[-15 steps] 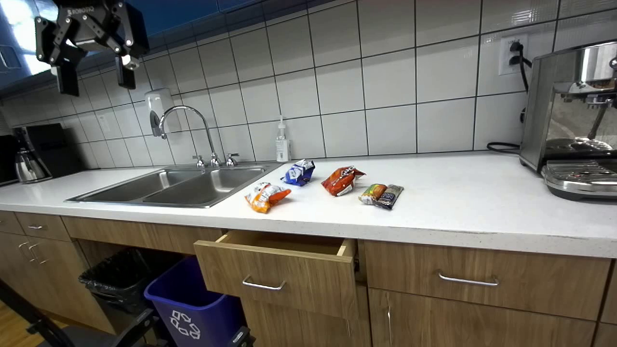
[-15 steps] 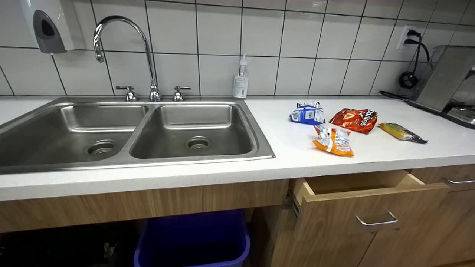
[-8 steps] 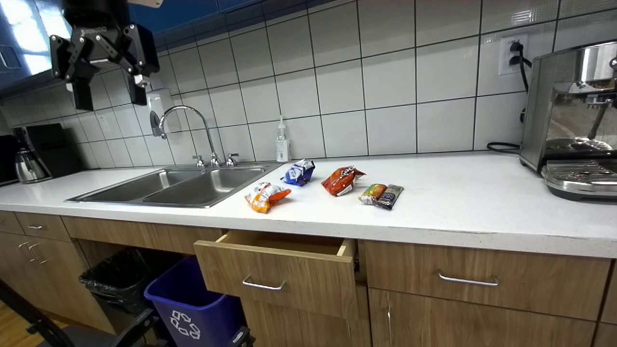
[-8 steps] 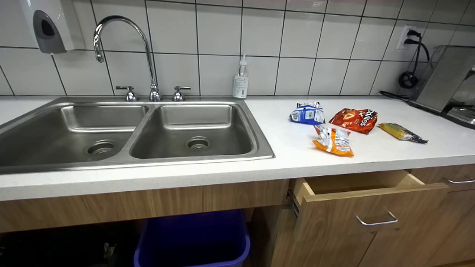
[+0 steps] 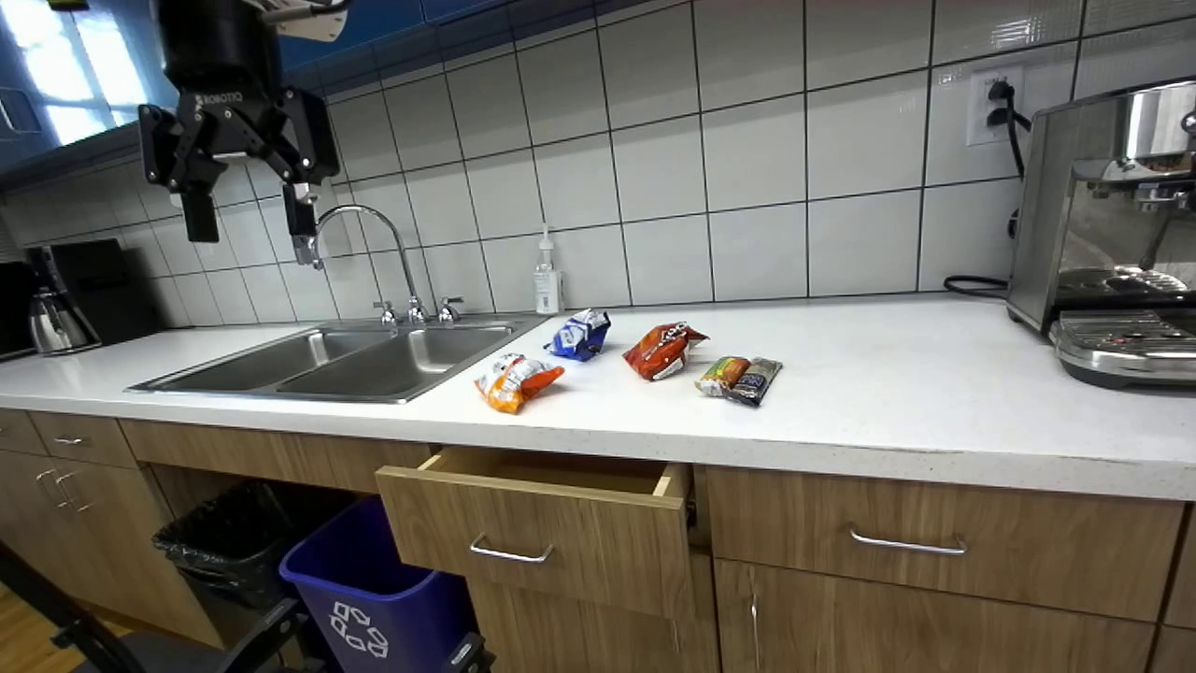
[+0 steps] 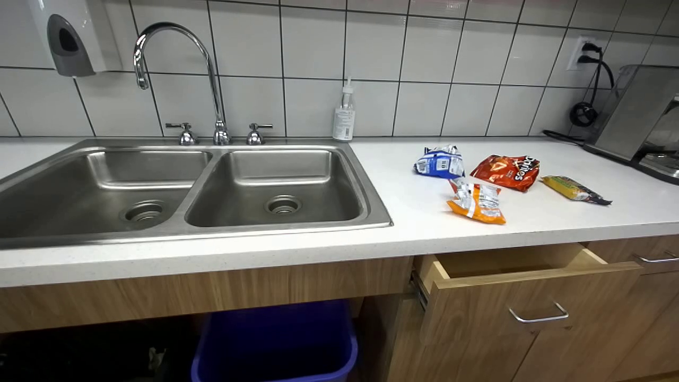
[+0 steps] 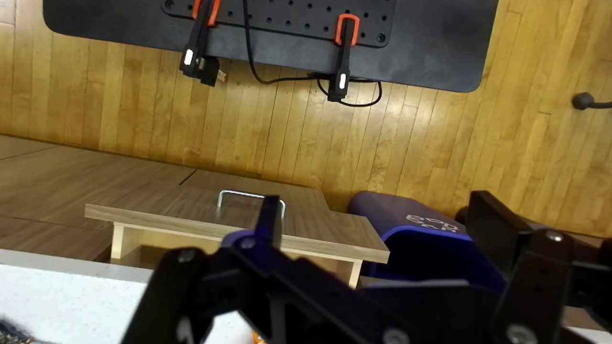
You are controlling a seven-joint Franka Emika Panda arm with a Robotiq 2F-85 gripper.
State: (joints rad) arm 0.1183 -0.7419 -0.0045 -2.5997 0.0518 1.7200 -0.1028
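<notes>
Hanging spread: ROBOTIQ jaws | Doritos bag [image 6: 505, 173] on counter [image 6: 414, 228] | recycling-marked bin [image 5: 399, 612]

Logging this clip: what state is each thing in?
Black two-fingered pincer: open, empty
Brown wooden drawer with silver handle: partly open
Matching wooden drawer beside it: shut
Coloured crinkled snack bags: lying down
Curved chrome faucet: no water flowing
Clear plastic pump bottle: upright
Black power plugs: plugged in
</notes>
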